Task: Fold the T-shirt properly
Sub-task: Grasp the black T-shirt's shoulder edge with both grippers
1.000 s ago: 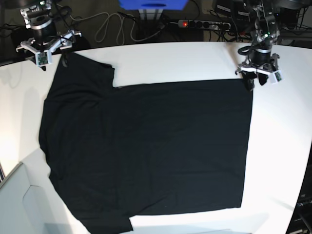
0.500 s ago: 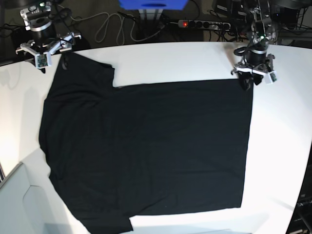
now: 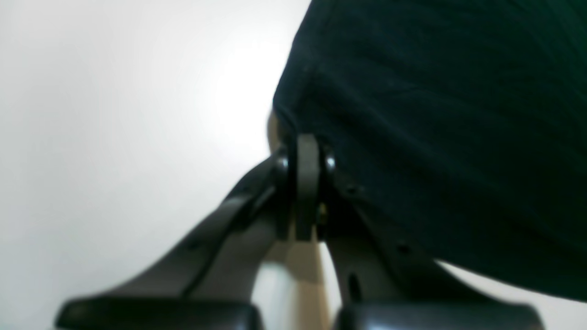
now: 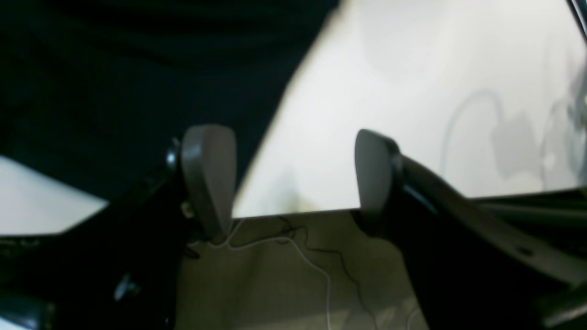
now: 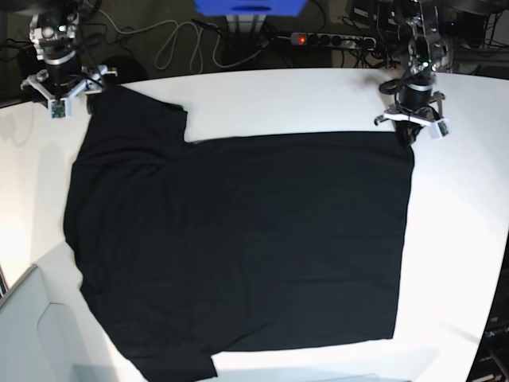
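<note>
here the big black t-shirt (image 5: 238, 239) lies spread out flat on the white tabletop (image 5: 302, 99). it shows only its plain black side. one short sleeve sticks out at the far left of the base view, and another sleeve sits at the near left edge. the straight bottom hem runs down the right side of the shirt.

the left gripper (image 5: 410, 134) is at the far right corner of the shirt in the base view, right on the corner of the hem. in the left wrist view its jaws are pressed together, and the left gripper (image 3: 306, 151) pinches the edge of the black cloth (image 3: 435, 137) between them. the cloth bunches up a little just above the tips. the white tabletop (image 3: 114, 114) shows on the other side.

the right gripper (image 5: 67, 94) is at the far left corner of the tabletop, close to the sleeve. in the right wrist view its jaws stand wide apart with nothing between them. the right gripper (image 4: 289, 176) hangs over the edge of the tabletop (image 4: 412, 91), and one finger (image 4: 208, 176) is just beside the dark cloth (image 4: 114, 68). some thin wires (image 4: 302, 256) lie on the floor below.

behind the tabletop there is a power strip (image 5: 334, 38) and a blue box (image 5: 250, 7).
</note>
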### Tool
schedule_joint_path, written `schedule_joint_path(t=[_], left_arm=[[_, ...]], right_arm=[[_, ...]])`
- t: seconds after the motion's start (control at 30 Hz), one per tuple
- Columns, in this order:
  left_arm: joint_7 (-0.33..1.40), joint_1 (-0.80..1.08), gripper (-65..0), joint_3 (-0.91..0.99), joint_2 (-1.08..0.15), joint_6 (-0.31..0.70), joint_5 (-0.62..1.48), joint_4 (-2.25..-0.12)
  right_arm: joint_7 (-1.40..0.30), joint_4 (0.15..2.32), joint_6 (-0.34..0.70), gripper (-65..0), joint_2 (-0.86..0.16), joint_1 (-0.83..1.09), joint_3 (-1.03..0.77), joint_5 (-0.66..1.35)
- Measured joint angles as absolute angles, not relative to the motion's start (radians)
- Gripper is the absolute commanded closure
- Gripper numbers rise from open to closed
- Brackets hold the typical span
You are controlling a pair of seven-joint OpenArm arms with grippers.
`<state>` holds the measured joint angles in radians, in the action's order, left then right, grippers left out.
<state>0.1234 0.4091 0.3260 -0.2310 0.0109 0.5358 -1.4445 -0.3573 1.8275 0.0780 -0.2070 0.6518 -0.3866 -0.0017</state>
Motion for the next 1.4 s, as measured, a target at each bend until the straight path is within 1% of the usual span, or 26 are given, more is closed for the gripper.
schedule_joint_path(t=[0.13,0.3,0.33,0.4,0.47,0.67,0.8,0.87,0.97,1.1,1.13,1.17,1.2,1.27,1.3,1.33,1.37,1.4], left_arm=[[0.135,0.434,0.0,0.329,-0.23,0.009,0.536,-1.475],[0.143,0.455,0.0,0.329,-0.228,0.008,0.536,-1.494],[0.142,0.454,0.0,0.329,-0.228,0.008,0.536,-1.493],[0.142,0.454,0.0,0.329,-0.228,0.008,0.536,-1.492],[0.139,0.455,0.0,0.329,-0.227,0.008,0.536,-1.491],[0.134,0.466,0.0,0.329,-0.227,0.009,0.536,-1.494],[0.134,0.466,0.0,0.329,-0.228,0.009,0.536,-1.495],[0.134,0.468,0.0,0.33,-0.228,0.008,0.536,-1.495],[0.131,0.472,0.0,0.33,-0.227,0.009,0.536,-1.496],[0.131,0.472,0.0,0.33,-0.227,0.009,0.536,-1.496],[0.131,0.472,0.0,0.33,-0.227,0.009,0.536,-1.496],[0.131,0.472,0.0,0.33,-0.227,0.009,0.536,-1.496],[0.131,0.472,0.0,0.33,-0.227,0.009,0.536,-1.496],[0.131,0.472,0.0,0.33,-0.227,0.009,0.536,-1.496],[0.131,0.472,0.0,0.33,-0.227,0.009,0.536,-1.496],[0.131,0.472,0.0,0.33,-0.227,0.009,0.536,-1.496],[0.131,0.472,0.0,0.33,-0.227,0.009,0.536,-1.496],[0.131,0.472,0.0,0.33,-0.228,0.009,0.536,-1.496]], right_arm=[[-0.356,1.785,0.078,-38.3,-0.23,0.63,-0.377,0.002],[-0.357,1.781,0.081,-38.3,-0.224,0.636,-0.376,0.002],[-0.356,1.781,0.096,-38.3,-0.224,0.636,-0.376,0.002],[-0.357,1.78,0.158,-38.3,-0.224,0.632,-0.371,0.001],[-0.356,1.78,0.174,-38.3,-0.203,0.629,-0.367,0.002],[-0.358,1.778,0.175,-38.4,-0.196,0.629,-0.344,0.001],[-0.39,1.761,0.176,-38.4,-0.197,0.596,-0.335,0.004],[-0.439,1.738,0.178,-38.2,-0.196,0.572,-0.335,0.025],[-0.453,1.722,0.178,-37.8,-0.199,0.56,-0.338,0.079],[-0.453,1.719,0.178,-36.9,-0.202,0.561,-0.338,0.084],[-0.453,1.717,0.18,-34.2,-0.202,0.561,-0.338,0.085],[-0.452,1.717,0.192,-29.4,-0.202,0.561,-0.338,0.085],[-0.452,1.716,0.231,-22.6,-0.202,0.561,-0.338,0.085],[-0.461,1.717,0.316,-5.1,-0.202,0.563,-0.342,0.089],[-0.481,1.719,0.333,0.0,-0.202,0.56,-0.342,0.097],[-0.496,1.72,0.333,-0.1,-0.202,0.557,-0.344,0.099],[-0.511,1.722,0.336,-2.0,-0.202,0.552,-0.344,0.099],[-0.521,1.724,0.336,-0.5,-0.202,0.548,-0.345,0.099]])
